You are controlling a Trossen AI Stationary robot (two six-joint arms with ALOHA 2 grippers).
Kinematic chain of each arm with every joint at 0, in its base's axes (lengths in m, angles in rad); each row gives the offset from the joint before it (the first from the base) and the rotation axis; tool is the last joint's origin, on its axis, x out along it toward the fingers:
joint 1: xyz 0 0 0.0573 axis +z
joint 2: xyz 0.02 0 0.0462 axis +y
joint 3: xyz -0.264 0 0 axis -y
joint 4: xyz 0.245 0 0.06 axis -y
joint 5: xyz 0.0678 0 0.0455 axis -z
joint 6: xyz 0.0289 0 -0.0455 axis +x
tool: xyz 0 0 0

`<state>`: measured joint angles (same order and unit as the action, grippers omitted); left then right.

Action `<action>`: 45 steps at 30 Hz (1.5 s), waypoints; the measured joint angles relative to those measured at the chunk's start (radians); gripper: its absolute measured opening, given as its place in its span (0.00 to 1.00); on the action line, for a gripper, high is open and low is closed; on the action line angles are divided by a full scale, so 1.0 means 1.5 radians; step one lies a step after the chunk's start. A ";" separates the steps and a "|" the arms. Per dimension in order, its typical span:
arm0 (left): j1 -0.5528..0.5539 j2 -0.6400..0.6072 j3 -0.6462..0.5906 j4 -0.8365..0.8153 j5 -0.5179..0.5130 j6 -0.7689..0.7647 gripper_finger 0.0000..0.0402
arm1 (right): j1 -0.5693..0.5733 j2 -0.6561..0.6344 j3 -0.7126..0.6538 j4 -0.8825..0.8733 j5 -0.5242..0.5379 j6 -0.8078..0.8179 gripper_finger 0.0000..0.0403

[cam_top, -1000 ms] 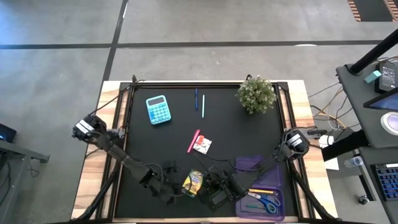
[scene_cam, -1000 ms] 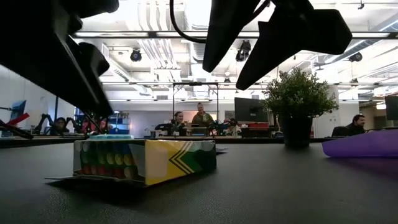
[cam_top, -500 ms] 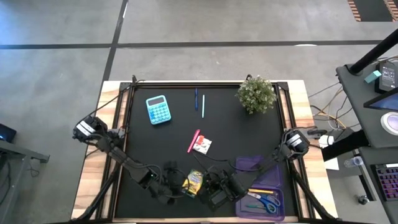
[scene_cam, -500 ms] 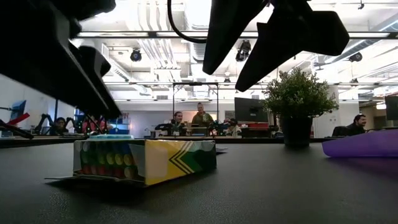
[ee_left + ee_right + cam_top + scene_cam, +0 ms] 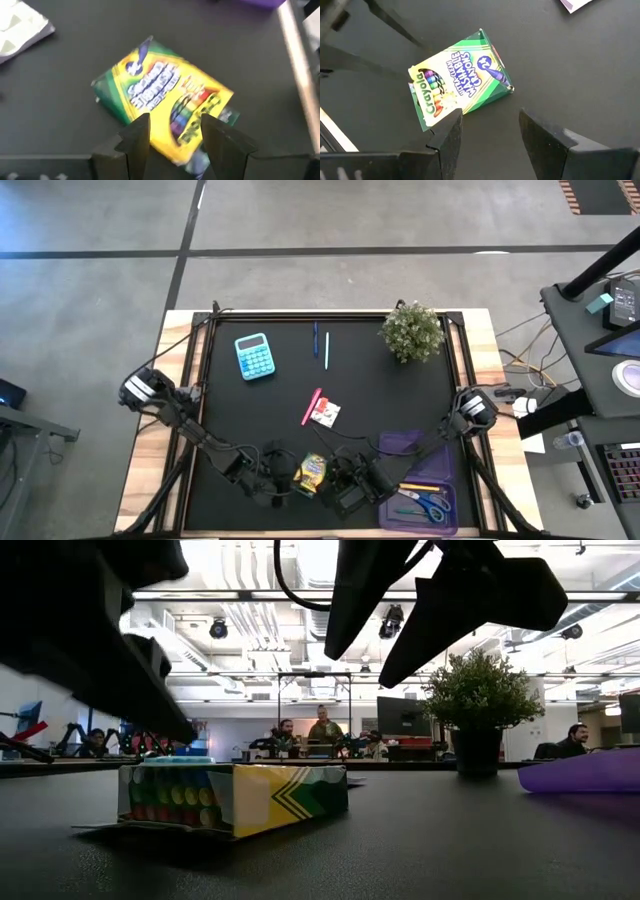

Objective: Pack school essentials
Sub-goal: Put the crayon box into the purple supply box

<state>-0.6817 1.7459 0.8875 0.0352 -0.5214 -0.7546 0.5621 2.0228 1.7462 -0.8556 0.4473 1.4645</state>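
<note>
Lying flat on the black desk (image 5: 370,395) near its front edge, the crayon box (image 5: 310,472) sits between the two pincers. The left pincer (image 5: 172,132) hangs just over one end of it, fingers spread and gripping nothing. The right pincer (image 5: 487,127) hovers beside the box, also released and empty. The scissors (image 5: 428,506) rest in the purple case (image 5: 400,444) to the right. A white-and-red packet (image 5: 324,413) lies mid-desk.
</note>
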 joint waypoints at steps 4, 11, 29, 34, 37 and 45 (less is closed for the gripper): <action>0.000 0.023 -0.001 0.002 0.007 -0.016 0.40 | 0.000 0.001 0.000 0.004 0.000 0.001 0.46; 0.000 0.016 -0.004 -0.066 0.007 -0.016 0.40 | 0.000 0.001 0.000 0.006 0.000 0.027 0.46; -0.002 0.013 -0.021 -0.124 0.012 -0.017 0.40 | -0.036 0.067 0.000 0.100 -0.009 0.062 0.46; -0.005 0.013 -0.032 -0.128 0.013 -0.018 0.40 | -0.049 0.070 0.000 0.090 -0.007 0.043 0.46; -0.004 0.011 -0.036 -0.124 0.015 -0.019 0.40 | -0.061 0.082 0.001 0.091 -0.012 0.041 0.46; -0.004 0.012 -0.040 -0.128 0.018 -0.019 0.40 | -0.088 0.090 0.001 0.092 -0.056 -0.006 0.46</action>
<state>-0.6884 1.7634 0.8268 -0.1574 -0.4946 -0.7830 0.4304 2.1582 1.7470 -0.7177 0.3632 1.4556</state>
